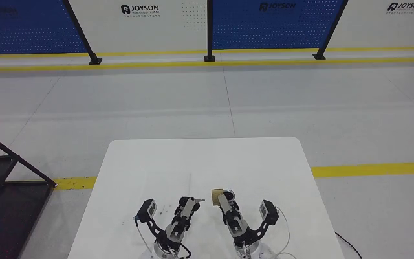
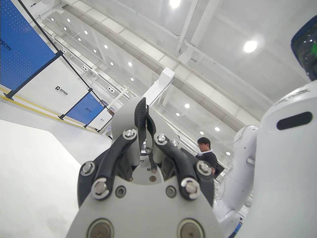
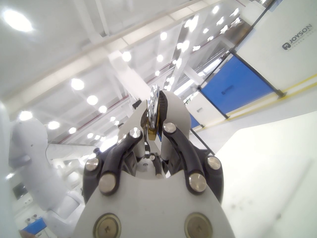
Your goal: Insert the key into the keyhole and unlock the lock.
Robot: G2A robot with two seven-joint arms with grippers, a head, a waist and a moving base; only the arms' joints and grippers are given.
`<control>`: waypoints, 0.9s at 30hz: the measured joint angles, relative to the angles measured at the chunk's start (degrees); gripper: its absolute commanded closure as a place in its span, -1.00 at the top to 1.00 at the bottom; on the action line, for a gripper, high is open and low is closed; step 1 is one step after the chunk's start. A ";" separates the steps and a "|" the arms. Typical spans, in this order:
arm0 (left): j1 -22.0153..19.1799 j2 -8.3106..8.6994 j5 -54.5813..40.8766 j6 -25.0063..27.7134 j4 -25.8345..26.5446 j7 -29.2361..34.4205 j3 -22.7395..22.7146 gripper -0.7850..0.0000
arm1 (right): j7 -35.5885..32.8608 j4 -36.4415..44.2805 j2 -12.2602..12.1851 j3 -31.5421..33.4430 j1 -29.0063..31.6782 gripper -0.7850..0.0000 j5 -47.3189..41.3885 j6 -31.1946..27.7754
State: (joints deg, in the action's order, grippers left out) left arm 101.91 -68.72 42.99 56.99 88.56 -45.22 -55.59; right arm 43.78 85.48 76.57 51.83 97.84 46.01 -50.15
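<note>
Over the table (image 1: 259,162), right gripper (image 3: 156,105) clamps a brass, silver-shackled lock (image 3: 152,118); left gripper (image 2: 145,111) pinched shut.

Brightly, evenly lit from round ceiling lights (image 2: 250,46) overhead. Flaring into white glare in the right wrist view, glinting off the lock (image 3: 153,115). Faint soft shadows on the white table (image 1: 259,162).

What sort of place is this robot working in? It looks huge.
Probably a large factory or test hall. It has a high ceiling with rows of lamps, yellow floor lines, and blue and white partition panels standing beyond the white table.
</note>
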 measured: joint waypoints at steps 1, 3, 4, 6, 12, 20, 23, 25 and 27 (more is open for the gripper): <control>-0.01 -0.03 -0.39 -0.54 0.27 0.65 -0.01 -1.00 | -0.23 0.39 0.03 0.08 -0.02 -1.00 -0.85 0.13; 0.03 -0.10 -0.72 -1.54 0.69 1.67 -0.19 -1.00 | -0.45 1.10 0.10 0.26 0.07 -1.00 -1.81 0.95; 0.06 -0.14 -0.48 -1.92 0.84 1.85 -0.30 -1.00 | -0.43 1.35 0.16 0.23 0.18 -1.00 -1.77 1.48; 0.22 -0.29 0.10 -2.39 0.95 1.86 -0.30 -1.00 | -0.33 1.57 0.31 -0.11 0.38 -1.00 -1.28 2.35; 0.25 -0.74 1.10 -3.17 0.95 0.97 -0.34 -1.00 | 0.36 0.96 0.67 -0.81 0.42 -1.00 0.06 3.14; 0.01 -1.25 1.31 -3.50 0.29 0.67 -0.41 -1.00 | 0.63 1.37 0.80 -0.59 0.69 -1.00 0.25 2.77; -0.06 -1.42 1.31 -3.37 0.16 0.60 -0.39 -1.00 | 0.66 1.54 0.84 -0.63 1.02 -1.00 0.90 2.88; -0.09 -1.52 1.36 -3.32 0.09 0.61 -0.39 -1.00 | 0.53 1.62 0.87 -0.73 1.12 -1.00 1.19 3.00; -0.14 -1.64 1.43 -3.32 0.06 0.58 -0.42 -1.00 | 0.46 1.70 0.92 -0.85 1.18 -1.00 1.50 3.13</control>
State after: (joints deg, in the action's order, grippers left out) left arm 101.77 -70.36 44.42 53.68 88.61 -44.65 -56.01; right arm 44.24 87.18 77.49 50.98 99.03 47.51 -47.02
